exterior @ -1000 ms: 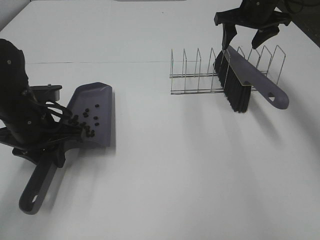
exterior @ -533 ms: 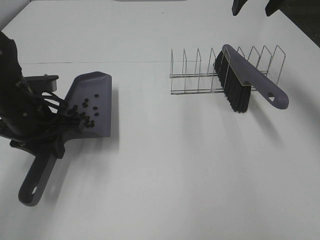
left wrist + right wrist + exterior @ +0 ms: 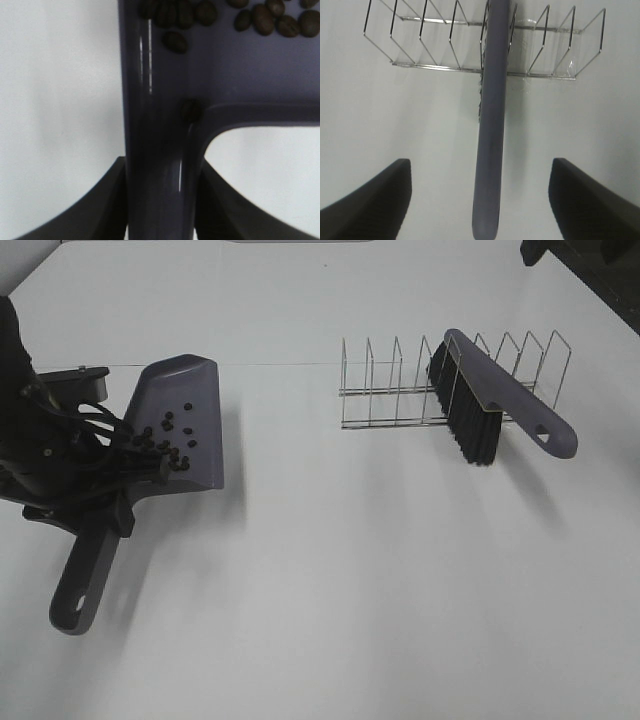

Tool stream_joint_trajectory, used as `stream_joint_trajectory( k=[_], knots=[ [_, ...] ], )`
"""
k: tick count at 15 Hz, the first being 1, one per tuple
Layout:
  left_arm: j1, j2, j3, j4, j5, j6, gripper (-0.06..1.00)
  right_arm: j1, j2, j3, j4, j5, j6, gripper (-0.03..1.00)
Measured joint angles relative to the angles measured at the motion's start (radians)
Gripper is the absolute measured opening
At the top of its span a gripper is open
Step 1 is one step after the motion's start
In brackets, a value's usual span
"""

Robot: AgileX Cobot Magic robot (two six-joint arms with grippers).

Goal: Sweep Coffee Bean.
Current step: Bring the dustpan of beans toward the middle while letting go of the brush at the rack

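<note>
Left end effector (image 3: 161, 200) is pinched on the dustpan (image 3: 180, 425) at the neck where the handle meets the pan — the wrist view shows a dark finger pressed on each side of the grey-purple stem. You have the pan off the surface (image 3: 330, 590) and tipped: its shadow lies apart from it on the side toward the wire rack (image 3: 445, 380), and the handle hangs down away from the rack. That tilt looks deliberate. It keeps the coffee beans (image 3: 165, 440) banked toward the handle end instead of the open lip, so they stay put while you carry them.

Beans: all the ones I can find sit inside the pan, most bunched near the handle, a few scattered higher. I see none loose on the surface between pan and rack.

Right end effector (image 3: 480, 195) is spread wide, holding nothing, its two dark fingers well apart on either side of the brush (image 3: 490, 125) handle. Only a dark scrap of it shows at the frame corner beyond the rack in the high view. The brush is parked in the rack, bristles down between the wires, handle sticking out past it — stowed, so the sweeping looks finished.

Against half a second ago:
- pan has gone higher and swung its lip further from you; the shadow sits further off
- beans have kept their places in the pan
- right arm has withdrawn further from the rack
- brush and rack unchanged
</note>
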Motion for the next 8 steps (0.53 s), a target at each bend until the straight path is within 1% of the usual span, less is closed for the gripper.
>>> stream_joint_trajectory(
  k=[5, 6, 7, 8],
  knots=[
    [0.000, 0.086, -0.053, -0.005, -0.007, -0.002, 0.33, 0.000, -0.343, 0.480, 0.000, -0.227, -0.004, 0.72],
    [0.000, 0.094, -0.054, -0.005, -0.007, -0.002, 0.33, 0.000, -0.377, 0.526, 0.000, -0.240, -0.004, 0.72],
    [0.000, 0.117, -0.060, -0.005, -0.009, -0.002, 0.33, 0.000, -0.496, 0.675, 0.019, -0.256, -0.004, 0.72],
    [0.000, 0.129, -0.073, -0.005, -0.009, -0.001, 0.33, 0.000, -0.546, 0.733, 0.022, -0.259, -0.004, 0.72]
  ],
)
